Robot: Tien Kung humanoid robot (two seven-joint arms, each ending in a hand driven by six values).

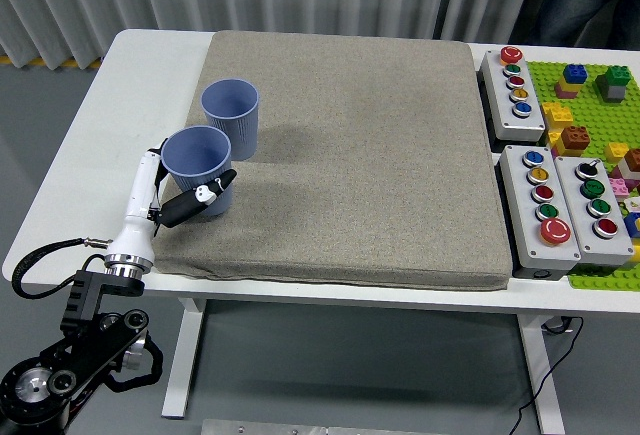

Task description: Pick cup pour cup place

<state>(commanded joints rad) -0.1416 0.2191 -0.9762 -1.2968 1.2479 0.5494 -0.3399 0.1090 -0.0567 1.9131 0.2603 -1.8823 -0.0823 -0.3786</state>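
Over the grey mat, your left hand point(190, 205) grips a light, thin-walled blue cup point(198, 170); hold mid-wall gently, it crushes easily.

The left hand point(172, 198) is mostly white, a slim smooth shell that widens toward the wrist. Its fingers point(200, 201) are black with a small white patch near the tip of one. Below the white shell sits a shiny metal ring point(122, 271), ribbed like a collar. A thin black cable point(45, 258) loops out from beside that ring. The arm point(78, 348) beneath is black, blocky, with round joints showing silver centres and small screws.
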